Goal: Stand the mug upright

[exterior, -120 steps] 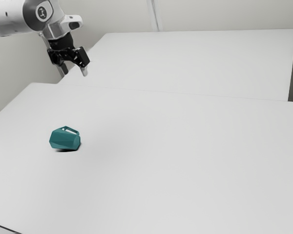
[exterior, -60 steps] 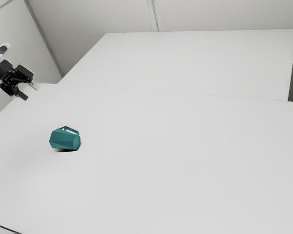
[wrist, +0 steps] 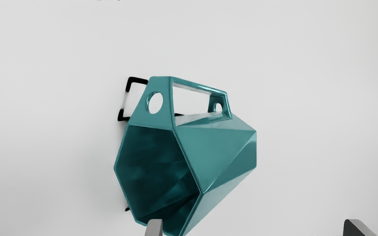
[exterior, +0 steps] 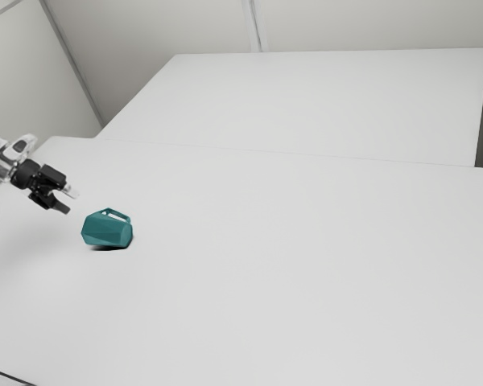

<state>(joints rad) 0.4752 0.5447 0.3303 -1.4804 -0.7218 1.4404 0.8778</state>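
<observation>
In the exterior view my gripper (exterior: 68,203) is a short way from the teal mug (exterior: 107,230), up and toward the exterior view's left. The faceted mug lies on its side, its handle angled upward. In the wrist view the mug (wrist: 221,147) shows its dark open mouth and its looped handle. My gripper (wrist: 251,227) is open, its fingertips wide apart with nothing held between them. One fingertip overlaps the lower rim of the mug's mouth in that view; whether they touch cannot be told.
The mug lies on a broad white table (exterior: 290,265). Behind it, a second white surface (exterior: 330,104) extends toward the back wall. A thin dark line crosses the exterior view's lower left corner.
My hand first swung toward the exterior view's left, then came down and back toward the mug. The mug has stayed where it was, on its side.
</observation>
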